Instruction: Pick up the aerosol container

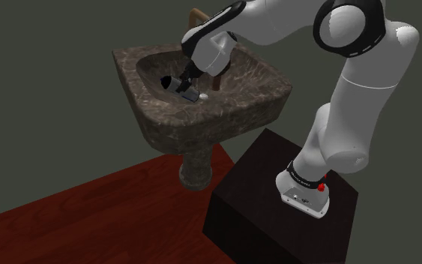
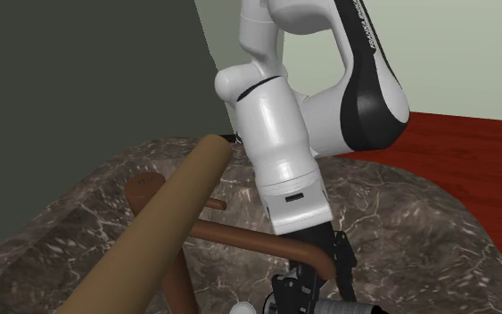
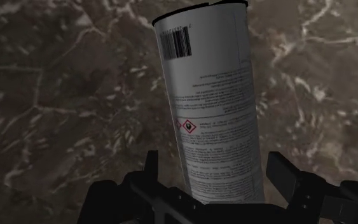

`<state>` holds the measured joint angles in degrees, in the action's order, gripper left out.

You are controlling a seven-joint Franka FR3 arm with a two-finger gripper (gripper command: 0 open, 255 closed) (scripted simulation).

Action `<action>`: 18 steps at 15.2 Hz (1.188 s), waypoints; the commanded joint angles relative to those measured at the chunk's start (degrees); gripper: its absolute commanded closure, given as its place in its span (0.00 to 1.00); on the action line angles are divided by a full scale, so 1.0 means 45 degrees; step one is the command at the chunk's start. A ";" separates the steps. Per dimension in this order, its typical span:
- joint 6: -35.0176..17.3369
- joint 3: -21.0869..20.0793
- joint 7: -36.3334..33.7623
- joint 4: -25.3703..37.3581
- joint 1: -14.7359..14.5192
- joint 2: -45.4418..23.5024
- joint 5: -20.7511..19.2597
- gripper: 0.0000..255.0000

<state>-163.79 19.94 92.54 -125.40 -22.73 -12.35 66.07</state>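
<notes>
Black fingers [image 3: 284,178] of the gripper [image 3: 214,170] are right up at the wrist cam, spread open and straddling the aerosol can [image 3: 212,102] without clamping it, so nothing's held yet. One finger looks nearly against the can's wall, the other has a clear gap. The aerosol can lies on the floor of the marbled sink [image 1: 258,94], label and barcode facing up. Its long axis runs straight away from the palm and crosses the line between the fingers almost square, just skewed a touch. In the shoulder view the sink is at about 10 o'clock from the stand [image 1: 276,202], and the aerosol can sits in the basin with its dark end pointing to roughly 10 o'clock, hand right over it. Honestly looks like the squeeze is all that's left before lifting, though that slight skew could make it twist.
</notes>
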 commanded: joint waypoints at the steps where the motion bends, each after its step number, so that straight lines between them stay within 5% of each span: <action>1: 0.0448 -0.0026 0.0130 0.0026 0.0153 -0.0230 0.0172 0.00; 2: 0.0468 -0.0004 0.0105 0.0013 0.0158 -0.0201 0.0124 1.00; 11: 0.0439 -0.0071 0.0123 0.0024 0.0196 -0.0226 0.0158 1.00; 18: 0.0761 0.0471 -0.1879 -0.0172 -0.0189 0.0728 -0.2051 1.00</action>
<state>-160.71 21.70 85.36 -126.12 -23.36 -9.65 58.29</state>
